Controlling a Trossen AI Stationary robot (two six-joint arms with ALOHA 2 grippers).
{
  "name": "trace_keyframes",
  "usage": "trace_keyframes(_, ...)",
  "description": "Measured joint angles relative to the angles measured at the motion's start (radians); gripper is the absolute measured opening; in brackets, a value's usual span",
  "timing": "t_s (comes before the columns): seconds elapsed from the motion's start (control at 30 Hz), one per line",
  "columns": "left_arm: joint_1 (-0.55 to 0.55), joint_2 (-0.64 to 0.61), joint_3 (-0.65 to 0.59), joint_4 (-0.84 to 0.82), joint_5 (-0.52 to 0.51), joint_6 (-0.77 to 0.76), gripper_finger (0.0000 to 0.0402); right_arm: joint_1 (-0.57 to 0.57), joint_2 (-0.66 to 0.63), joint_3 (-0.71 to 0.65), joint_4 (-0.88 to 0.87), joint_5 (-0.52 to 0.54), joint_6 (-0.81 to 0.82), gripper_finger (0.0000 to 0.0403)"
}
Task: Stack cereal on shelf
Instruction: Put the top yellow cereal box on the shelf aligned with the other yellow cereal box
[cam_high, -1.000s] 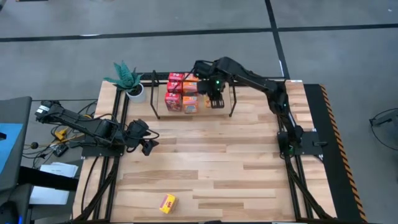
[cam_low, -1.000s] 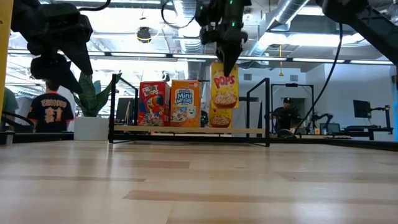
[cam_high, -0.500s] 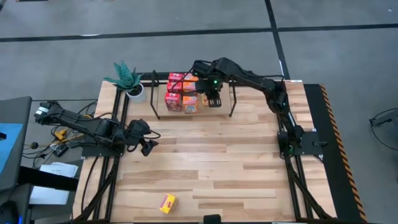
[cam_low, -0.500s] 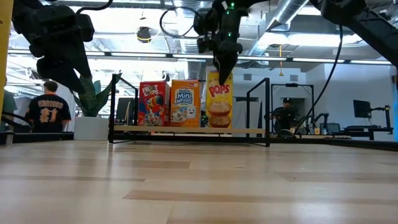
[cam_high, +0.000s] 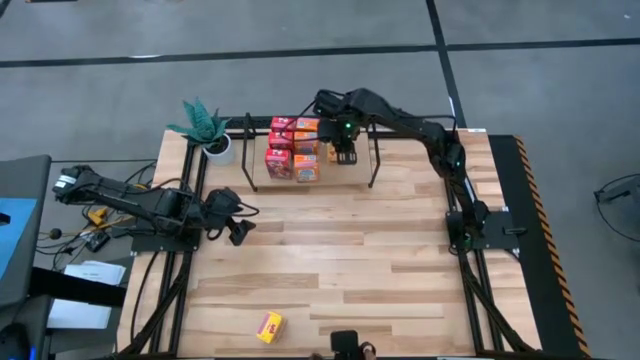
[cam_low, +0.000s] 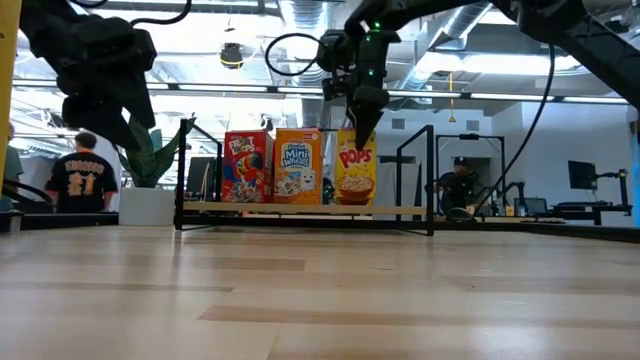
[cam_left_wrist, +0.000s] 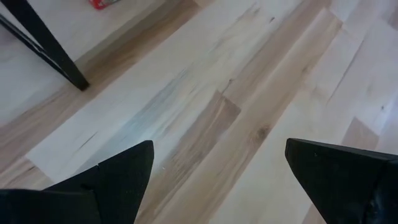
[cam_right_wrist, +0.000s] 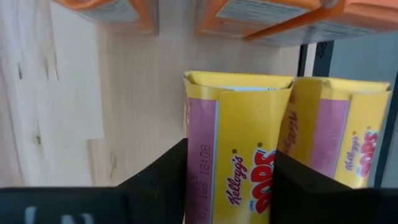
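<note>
The shelf (cam_low: 300, 209), a low black-rod rack on a wooden base, stands at the table's far side (cam_high: 375, 168). Red (cam_low: 247, 167) and orange (cam_low: 297, 166) cereal boxes stand upright in it. My right gripper (cam_low: 361, 118) hangs over the rack's right part, shut on a yellow Pops box (cam_low: 356, 170) whose bottom is level with the shelf base. Another yellow box (cam_right_wrist: 336, 137) stands right beside it. One more yellow box (cam_high: 268, 327) lies near the table's front edge. My left gripper (cam_high: 236, 231) hovers open at the table's left, nothing between its fingers (cam_left_wrist: 217, 152). My right gripper pinches the yellow box between its two fingers (cam_right_wrist: 163, 180), one on the pink side panel (cam_right_wrist: 200, 158) and one on the opposite side, at the box's upper end (cam_low: 358, 135). The fingers come steeply from above. The box stands upright; whether its bottom rests on the base I cannot tell.
A white potted plant (cam_high: 207, 128) stands left of the rack. The rack's upright end loops (cam_low: 415, 180) flank the boxes. Bare wooden table (cam_high: 340, 260) lies between the rack and the front edge. People (cam_low: 80, 180) show in the room behind.
My right gripper has gone down and toward the table's far edge with the yellow box. The box, earlier hanging above the shelf base and nearer than the row, now stands upright in line with the red and orange boxes.
</note>
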Motion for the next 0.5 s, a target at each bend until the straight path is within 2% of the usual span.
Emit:
trace_keyframes(0.23,0.023,0.0,0.0,0.0,0.0,-0.017,0.0355,-0.011,0.0,-0.002,0.002,-0.05,-0.011,0.0187)
trace_keyframes(0.5,0.026,0.0,0.0,0.0,-0.002,-0.04,0.0355,-0.008,-0.003,-0.077,0.027,-0.05,-0.032,0.0176)
